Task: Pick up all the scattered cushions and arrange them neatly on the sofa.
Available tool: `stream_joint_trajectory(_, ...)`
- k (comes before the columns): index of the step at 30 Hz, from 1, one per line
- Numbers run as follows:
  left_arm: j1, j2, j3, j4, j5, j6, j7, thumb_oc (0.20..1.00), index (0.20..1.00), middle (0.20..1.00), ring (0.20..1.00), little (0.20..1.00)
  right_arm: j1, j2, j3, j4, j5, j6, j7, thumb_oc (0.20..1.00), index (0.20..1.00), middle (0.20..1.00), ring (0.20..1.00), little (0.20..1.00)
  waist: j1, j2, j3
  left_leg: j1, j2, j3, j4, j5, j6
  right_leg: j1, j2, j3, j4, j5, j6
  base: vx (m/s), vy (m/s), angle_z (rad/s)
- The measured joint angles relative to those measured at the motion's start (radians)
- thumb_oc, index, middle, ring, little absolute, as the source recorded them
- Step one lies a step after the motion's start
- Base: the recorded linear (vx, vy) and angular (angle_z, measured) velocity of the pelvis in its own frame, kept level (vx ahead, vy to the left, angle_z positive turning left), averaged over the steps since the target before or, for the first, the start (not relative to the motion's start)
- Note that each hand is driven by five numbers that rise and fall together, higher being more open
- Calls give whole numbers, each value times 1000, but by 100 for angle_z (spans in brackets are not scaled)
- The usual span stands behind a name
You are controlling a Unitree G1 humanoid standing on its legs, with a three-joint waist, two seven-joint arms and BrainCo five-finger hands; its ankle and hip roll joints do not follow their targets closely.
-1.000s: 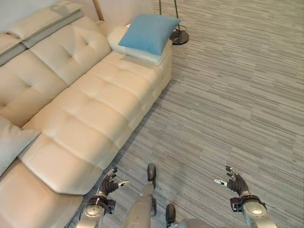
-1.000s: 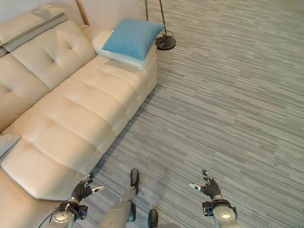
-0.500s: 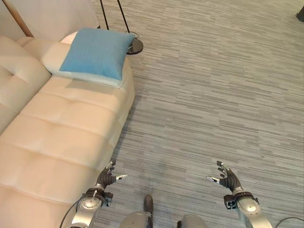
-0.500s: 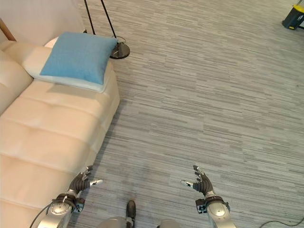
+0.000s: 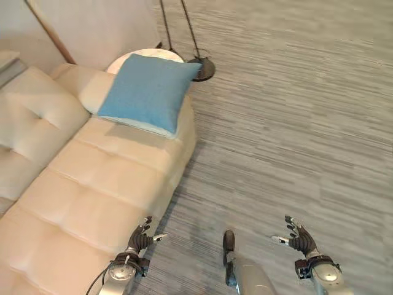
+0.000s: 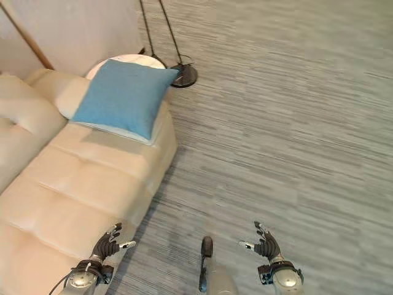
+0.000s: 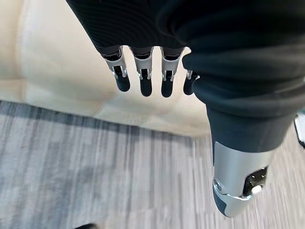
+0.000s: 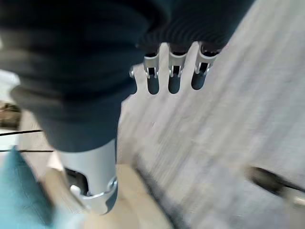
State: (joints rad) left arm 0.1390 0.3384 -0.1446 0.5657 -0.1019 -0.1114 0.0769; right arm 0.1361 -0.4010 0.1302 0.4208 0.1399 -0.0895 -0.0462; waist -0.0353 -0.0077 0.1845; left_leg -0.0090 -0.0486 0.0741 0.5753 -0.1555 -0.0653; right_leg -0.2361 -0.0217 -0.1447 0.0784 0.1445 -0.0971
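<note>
Judging progress: blue cushion [image 5: 148, 91] already placed on sofa [image 5: 92, 196] end; left hand [image 5: 139, 236] and right hand [image 5: 299, 238] held spread, empty; no floor cushion seen.

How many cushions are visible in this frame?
2: a blue cushion lying on a pale cushion, both at the sofa's far end. Others may lie outside the views.

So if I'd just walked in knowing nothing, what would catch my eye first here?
Probably the blue cushion, lying on a pale one at the far end of the cream sofa, the one bright colour there. Then the robot's two hands, left hand by the sofa's front edge and right hand over the grey striped floor, both open and holding nothing. A round black lamp base stands just beyond the sofa.
</note>
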Motion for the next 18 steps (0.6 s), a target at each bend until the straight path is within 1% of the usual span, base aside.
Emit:
stream_joint_trajectory(1, 5, 2, 2, 0, -1, -1, 1, 1000, 1000, 1000, 1000, 1000, -13, 2, -2, 6, 1, -4, 2, 1000, 1000, 1000, 1000, 1000, 0, 3, -2, -29, 20, 4, 66, 0, -2, 20, 14, 11, 0, -44, -27, 424, -222, -4)
stream_joint_trajectory(2, 0, 6, -1, 3, -3, -1, 0, 1000, 1000, 1000, 1000, 1000, -16, 4, -10, 11, 4, -10, 1, 1000, 1000, 1000, 1000, 1000, -2, -1, -1, -73, 70, 31, 148, -1, -1, 46, 22, -9, 9, -53, -25, 332, -116, 16)
stream_joint_trajectory(3, -7, 16, -6, -5, -5, -7, 0, 1000, 1000, 1000, 1000, 1000, -20, 4, -18, 6, 10, -11, 1, 1000, 1000, 1000, 1000, 1000, 4, -20, 1, -122, 87, 43, 142, -20, 7, 74, 25, 15, 0, -99, -54, 332, -116, 17)
stream_joint_trajectory(4, -15, 16, -8, -4, -5, -6, 0, 1000, 1000, 1000, 1000, 1000, -21, 4, -27, 4, 12, -10, 0, 1000, 1000, 1000, 1000, 1000, 10, -27, 6, -140, 94, 53, 126, -24, 12, 84, 25, 17, -2, -91, -43, 223, -47, -6)
stream_joint_trajectory(5, -20, 16, -8, -6, -5, -8, 0, 1000, 1000, 1000, 1000, 1000, -22, 1, -32, 2, 17, -10, -4, 1000, 1000, 1000, 1000, 1000, 11, -34, 10, -155, 95, 53, 98, -25, 14, 94, 23, 19, -5, -88, -38, 335, -38, -22)
stream_joint_trajectory(6, -19, 19, -7, -8, -5, -7, -1, 1000, 1000, 1000, 1000, 1000, -34, -5, -33, 0, 20, -11, -11, 1000, 1000, 1000, 1000, 1000, 15, -36, 9, -210, 96, 49, 31, -24, 11, 126, 27, 29, -15, -125, -43, 474, -34, -16)
stream_joint_trajectory(7, -33, 13, -7, -9, -5, -9, 0, 1000, 1000, 1000, 1000, 1000, -33, -7, -38, 4, 20, -6, -18, 1000, 1000, 1000, 1000, 1000, 17, -47, 20, -244, 88, 65, -108, -25, 19, 171, 25, 39, -46, -146, -44, 503, -12, -20)
stream_joint_trajectory(8, -35, 12, -7, -10, -5, -9, 0, 1000, 1000, 1000, 1000, 1000, -30, -9, -36, 3, 20, -4, -18, 1000, 1000, 1000, 1000, 1000, 21, -50, 25, -261, 89, 80, -169, -11, 23, 187, 24, 30, -54, -120, -28, 280, 7, -21)
stream_joint_trajectory(9, -32, 14, -7, -11, -5, -9, -1, 1000, 1000, 1000, 1000, 1000, -35, -9, -30, 3, 20, -4, -19, 1000, 1000, 1000, 1000, 1000, 23, -45, 25, -312, 86, 95, -241, 20, 23, 219, 38, 38, -78, -146, -1, 596, 51, -32)
stream_joint_trajectory(10, -27, 7, -4, -8, -5, -8, 0, 1000, 1000, 1000, 1000, 1000, -28, -10, -29, 5, 20, -2, -28, 1000, 1000, 1000, 1000, 1000, 20, -32, 26, -341, 87, 103, -379, 79, 22, 262, 54, 39, -113, -145, -14, 602, 64, -33)
stream_joint_trajectory(11, -21, 9, -4, -9, -5, -7, 0, 1000, 1000, 1000, 1000, 1000, -26, -10, -22, 4, 19, 2, -32, 1000, 1000, 1000, 1000, 1000, 39, -23, 25, -358, 79, 105, -406, 107, 19, 290, 65, 50, -125, -177, 9, 614, 66, -25)
stream_joint_trajectory(12, -15, 3, 10, -7, -5, -5, -1, 1000, 1000, 1000, 1000, 1000, -15, -10, -22, 7, 19, 6, -34, 1000, 1000, 1000, 1000, 1000, 43, -14, 23, -356, 80, 106, -475, 136, 13, 334, 78, 46, -144, -193, 20, 334, 59, -20)
stream_joint_trajectory(13, -15, 3, 12, -6, -5, -3, 0, 1000, 1000, 1000, 1000, 1000, -8, -11, -25, 7, 19, 7, -35, 1000, 1000, 1000, 1000, 1000, 43, -12, 22, -355, 80, 110, -496, 153, 22, 340, 84, 44, -135, -188, 2, 539, 127, -18)
stream_joint_trajectory(14, -12, 7, 18, -2, -5, -4, 0, 1000, 1000, 1000, 1000, 1000, -10, -9, -22, 6, 18, 8, -37, 1000, 1000, 1000, 1000, 1000, 59, -12, 17, -374, 73, 118, -491, 181, 17, 372, 86, 71, -135, -258, 19, 527, 126, -22)
stream_joint_trajectory(15, -12, 6, 26, 8, -5, -2, 0, 1000, 1000, 1000, 1000, 1000, -12, -9, -21, 6, 17, 10, -37, 1000, 1000, 1000, 1000, 1000, 67, -14, 16, -380, 73, 119, -490, 185, 12, 384, 87, 86, -131, -276, 15, 727, 190, -30)
stream_joint_trajectory(16, -11, 7, 32, 15, -5, 3, 1, 1000, 1000, 1000, 1000, 1000, -12, -8, -24, 5, 17, 9, -36, 1000, 1000, 1000, 1000, 1000, 69, -14, 15, -381, 74, 123, -497, 189, 19, 402, 84, 102, -120, -284, 13, 535, 157, -40)
stream_joint_trajectory(17, 12, 14, 31, 1, -4, 9, -1, 1000, 1000, 1000, 1000, 1000, 6, -10, -34, -11, 15, 10, -31, 1000, 1000, 1000, 1000, 1000, 76, -19, 10, -359, 70, 132, -475, 200, 43, 448, 75, 103, -101, -319, 37, 695, 223, -39)
stream_joint_trajectory(18, 29, 12, 38, -1, -4, 10, -1, 1000, 1000, 1000, 1000, 1000, 15, -12, -34, -16, 15, 7, -30, 1000, 1000, 1000, 1000, 1000, 77, -18, 5, -338, 74, 133, -475, 214, 64, 461, 73, 113, -74, -347, 50, 437, 183, -41)
